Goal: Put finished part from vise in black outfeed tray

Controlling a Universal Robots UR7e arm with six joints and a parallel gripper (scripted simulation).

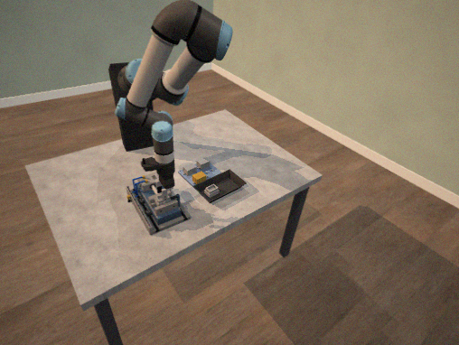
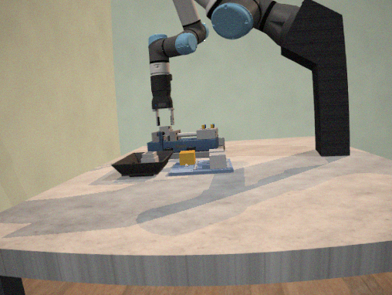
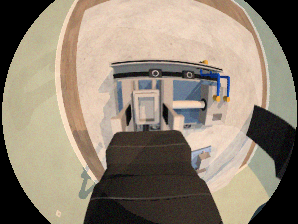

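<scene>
Now the pincer (image 2: 163,120), fully open and holding nothing, is hanging just above the finished part (image 2: 166,130) in the vise (image 2: 185,144); it should be descending straight and closing evenly.

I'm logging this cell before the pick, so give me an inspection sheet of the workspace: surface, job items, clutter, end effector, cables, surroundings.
Surface: grey mottled table on dark legs, crossed by arm shadows.
Job's things: finished part sits in the blue vise; black outfeed tray holds one pocketed block at its near end, the rest of it free.
Clutter: blue plate beside the tray carries a yellow block and grey blocks.
End effector: end effector open, holding nothing, fingers pointing down just above the part.
Cables: short blue lines with yellow fittings on the vise.
Surroundings: wood floor, pale green walls, dark arm pedestal at the table's edge.
</scene>
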